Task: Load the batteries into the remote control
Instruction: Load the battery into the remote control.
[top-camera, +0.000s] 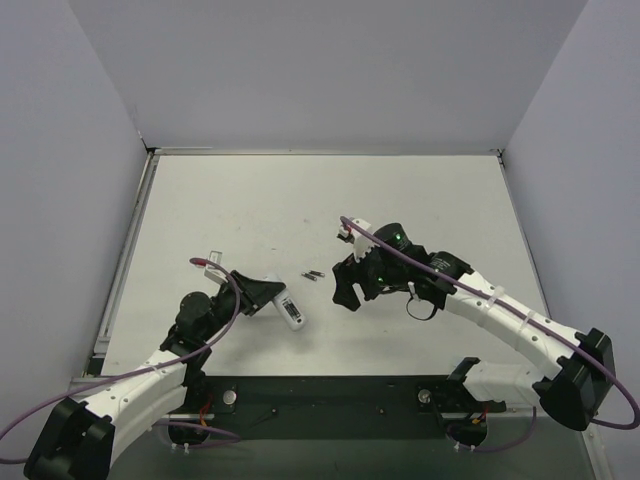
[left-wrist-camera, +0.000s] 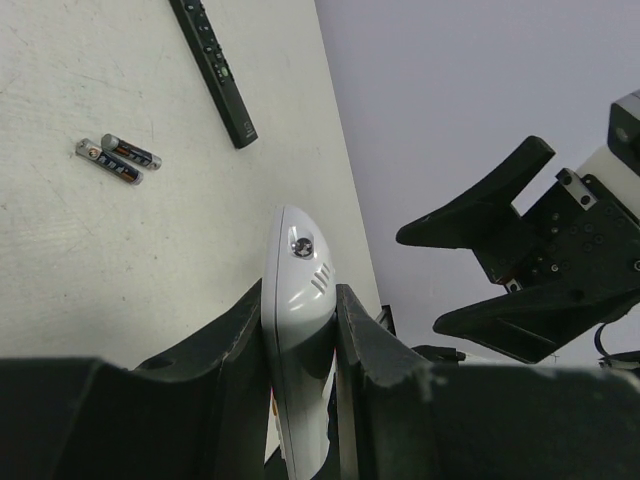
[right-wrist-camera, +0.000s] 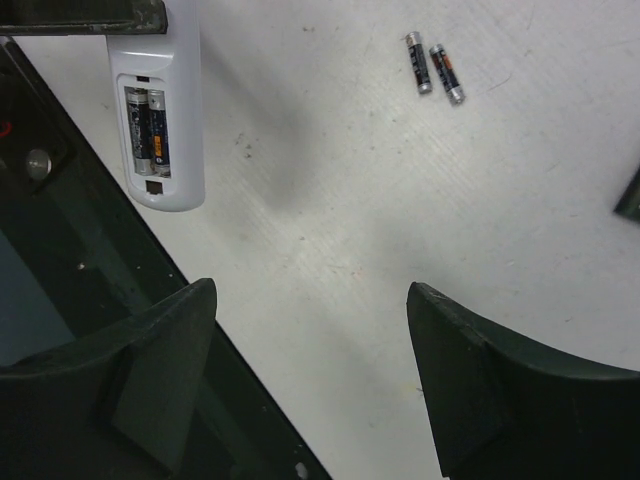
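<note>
Two batteries (right-wrist-camera: 148, 125) sit side by side in the open back of the remote control (right-wrist-camera: 165, 195). Two more, the loose batteries (top-camera: 314, 274), lie close to each other on the white surface (top-camera: 250, 200), roughly between the two hands.

The left hand (left-wrist-camera: 298, 320) is closed on the remote control, with a finger pressed to each long side, so that it is held with its open back up and its rounded end pokes out past the fingertips. In the top view the remote control is at the front left of the surface, a little nearer the arm bases than the loose batteries. Whether it touches the surface I cannot tell.

The right hand (right-wrist-camera: 310, 370) hangs above the surface with its jaws spread wide and nothing between them. It is apart from both the remote control and the loose batteries.

In the left wrist view, a slim black remote (left-wrist-camera: 213, 60) lies flat on the surface, just beyond the loose batteries.
</note>
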